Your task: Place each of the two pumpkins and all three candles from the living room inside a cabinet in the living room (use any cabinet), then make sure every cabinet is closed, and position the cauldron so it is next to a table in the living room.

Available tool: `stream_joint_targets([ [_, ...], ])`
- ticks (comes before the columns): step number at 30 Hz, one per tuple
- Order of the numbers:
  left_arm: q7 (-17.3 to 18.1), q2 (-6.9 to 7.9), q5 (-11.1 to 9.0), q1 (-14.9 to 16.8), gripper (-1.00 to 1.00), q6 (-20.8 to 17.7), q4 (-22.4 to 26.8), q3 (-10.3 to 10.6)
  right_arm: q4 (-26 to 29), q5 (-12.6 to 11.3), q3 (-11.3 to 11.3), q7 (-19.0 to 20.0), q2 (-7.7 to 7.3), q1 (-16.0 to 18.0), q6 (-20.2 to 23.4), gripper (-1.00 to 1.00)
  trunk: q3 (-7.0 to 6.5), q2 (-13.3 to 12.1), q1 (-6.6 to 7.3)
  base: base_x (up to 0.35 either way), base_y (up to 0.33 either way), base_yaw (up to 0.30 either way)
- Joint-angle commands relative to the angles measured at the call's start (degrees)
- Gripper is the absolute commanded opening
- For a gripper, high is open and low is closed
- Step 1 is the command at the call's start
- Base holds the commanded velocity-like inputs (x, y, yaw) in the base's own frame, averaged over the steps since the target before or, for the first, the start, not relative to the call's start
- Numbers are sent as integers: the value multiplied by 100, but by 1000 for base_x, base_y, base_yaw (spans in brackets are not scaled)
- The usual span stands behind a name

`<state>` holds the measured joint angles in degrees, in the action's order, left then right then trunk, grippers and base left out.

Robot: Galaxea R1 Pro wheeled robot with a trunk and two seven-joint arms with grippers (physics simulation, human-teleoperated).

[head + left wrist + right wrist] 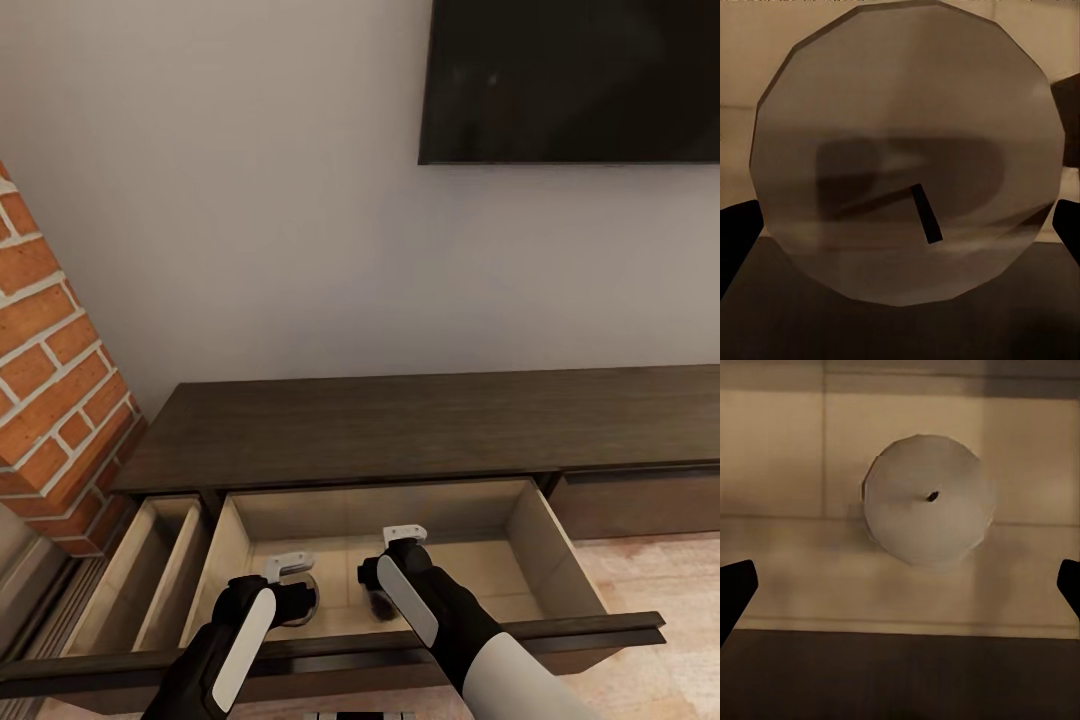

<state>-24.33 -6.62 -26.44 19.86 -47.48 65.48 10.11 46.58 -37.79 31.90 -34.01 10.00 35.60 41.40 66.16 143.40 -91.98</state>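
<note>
Pale-wood drawer [530,540], two candles [926,499] inside

From my head camera, both candles in the open drawer [530,540] sit mostly hidden behind my grippers.

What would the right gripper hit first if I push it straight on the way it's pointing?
Most likely the candle standing on the open drawer's pale floor, seen end-on between the open right gripper's fingertips. Depth is unclear; it doesn't look touched yet.
</note>
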Motion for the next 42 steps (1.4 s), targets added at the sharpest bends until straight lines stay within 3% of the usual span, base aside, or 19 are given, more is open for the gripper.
stream_joint_targets([
  [1,-2,1,2,0,-100,1,3,0,0,0,0,0,0,0,0,100,0,0,0,0,0,0],
  [2,-2,2,0,0,-100,1,6,0,0,0,1,0,0,0,0,100,0,0,0,0,0,0],
  [3,-1,0,0,0,100,1,7,0,0,0,1,0,0,0,0,100,0,0,0,0,0,0],
  [11,6,2,1,0,100,-14,87,0,0,0,1,0,0,0,0,100,0,0,0,0,0,0],
  [16,7,1,-1,0,100,-50,276,-6,0,3,1,2,0,0,-21,100,-111,-7,13,0,0,0],
  [23,7,1,-2,0,100,-61,360,-8,4,0,1,0,0,0,-465,100,-266,-17,32,0,0,0],
  [29,8,14,-8,0,100,-222,505,-46,18,-5,1,-1,0,0,-493,100,-373,-258,163,-2,0,0],
  [35,15,12,-10,0,100,-392,630,-344,61,-9,-14,0,0,0,-482,100,-481,-499,295,-104,0,0],
  [42,16,11,-10,0,100,-452,650,-385,64,-9,-17,-5,0,-6,-492,100,-607,-779,449,-14,0,0],
])
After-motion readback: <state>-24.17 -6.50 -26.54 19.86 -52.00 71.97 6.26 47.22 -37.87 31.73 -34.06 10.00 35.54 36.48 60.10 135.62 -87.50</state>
